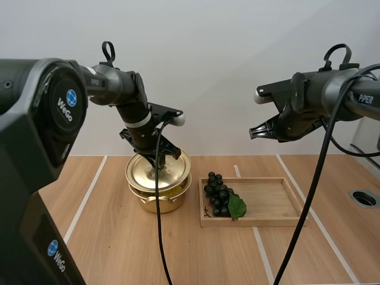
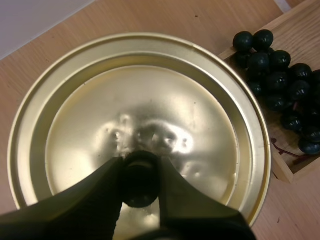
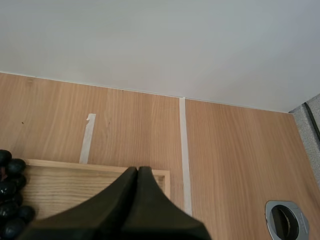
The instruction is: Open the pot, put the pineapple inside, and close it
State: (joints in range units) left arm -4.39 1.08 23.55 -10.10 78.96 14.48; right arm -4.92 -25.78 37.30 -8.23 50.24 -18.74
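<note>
Currently your left gripper (image 2: 141, 169) clamps the knob (image 2: 142, 186) of the lid (image 2: 150, 100), which is tilted over the pot (image 1: 159, 203). Judged light, stiff, slick metal: grip there only. Right gripper (image 3: 138, 172) is closed above the tray (image 1: 273, 205). The tray holds soft grapes (image 1: 217, 193), no pineapple.

High view looks forward-down; close wrist views both catch the tray (image 1: 270, 200).

Pot (image 1: 148, 203) interior mostly under lid (image 1: 142, 172)
</note>
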